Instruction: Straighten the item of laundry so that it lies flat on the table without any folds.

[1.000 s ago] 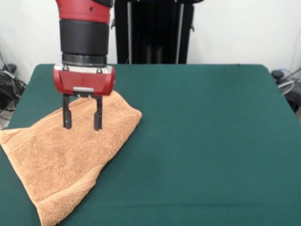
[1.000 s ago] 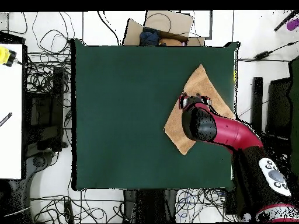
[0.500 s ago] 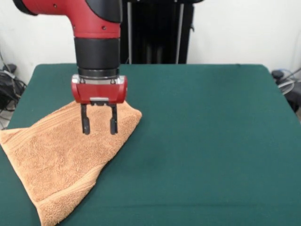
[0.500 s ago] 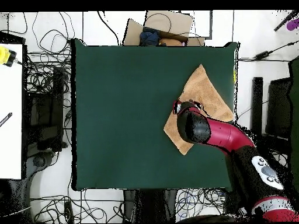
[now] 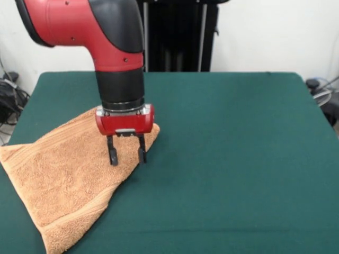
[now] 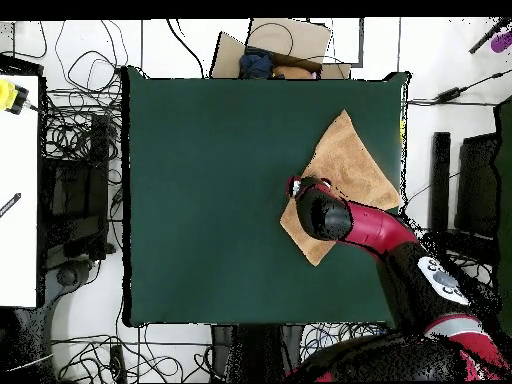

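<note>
The item of laundry (image 5: pixel 63 174) is an orange-tan terry towel, folded over into a rough triangle at the left of the table (image 5: pixel 228 159). Its lower corner runs off the front view's bottom edge. In the overhead view the towel (image 6: pixel 350 165) lies near the table's (image 6: pixel 220 190) right edge, partly under the arm. My gripper (image 5: pixel 127 156) is open, fingers pointing down, just above the towel's right-hand folded edge near its far corner. Nothing is between the fingers. In the overhead view the arm covers the gripper (image 6: pixel 305 190).
Tangled cables (image 6: pixel 75 130) and dark equipment surround the table on the floor. A cardboard box (image 6: pixel 275 45) with a dark object sits beyond the table's top edge in the overhead view. A white surface (image 6: pixel 18 190) stands at the left.
My gripper has moved right and slightly away from the camera across the towel, dropping lower, from the towel's middle to its right folded edge. The towel has not moved.
</note>
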`<action>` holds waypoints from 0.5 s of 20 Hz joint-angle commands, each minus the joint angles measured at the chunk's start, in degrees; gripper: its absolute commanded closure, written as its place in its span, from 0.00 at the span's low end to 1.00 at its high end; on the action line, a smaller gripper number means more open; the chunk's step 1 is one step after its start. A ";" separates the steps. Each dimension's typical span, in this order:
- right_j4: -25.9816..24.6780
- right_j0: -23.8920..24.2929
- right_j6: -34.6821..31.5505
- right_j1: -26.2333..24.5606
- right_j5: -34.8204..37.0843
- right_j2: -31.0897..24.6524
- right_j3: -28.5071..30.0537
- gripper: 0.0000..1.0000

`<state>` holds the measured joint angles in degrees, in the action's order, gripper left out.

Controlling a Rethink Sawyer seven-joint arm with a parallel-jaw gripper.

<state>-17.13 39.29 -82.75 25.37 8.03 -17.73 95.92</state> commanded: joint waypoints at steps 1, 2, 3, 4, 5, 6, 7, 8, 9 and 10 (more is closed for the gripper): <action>-1.47 -1.75 -1.74 -3.09 5.94 -3.90 -2.26 0.00; -1.30 -1.94 -2.22 -2.82 5.71 -3.84 -1.92 0.00; -1.12 -2.14 -2.71 -2.54 5.48 -3.77 -1.58 0.00; -0.92 -2.37 -3.05 -2.45 5.44 -3.66 -1.53 0.00; -0.77 -2.11 -3.21 -2.54 5.20 -4.06 -1.32 0.00; -0.63 -1.92 -2.99 -2.64 5.53 -4.46 -1.42 0.00; -0.56 -1.81 -2.83 -2.75 5.72 -4.71 -1.51 0.00; -0.46 -1.68 -2.63 -2.80 6.16 -4.87 -1.58 0.00; -0.51 -1.52 -2.35 -2.93 6.28 -5.15 -1.71 0.00; -0.48 -1.47 -2.18 -2.96 6.57 -5.25 -1.82 0.00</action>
<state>-17.11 39.20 -82.75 23.60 8.02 -17.97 95.82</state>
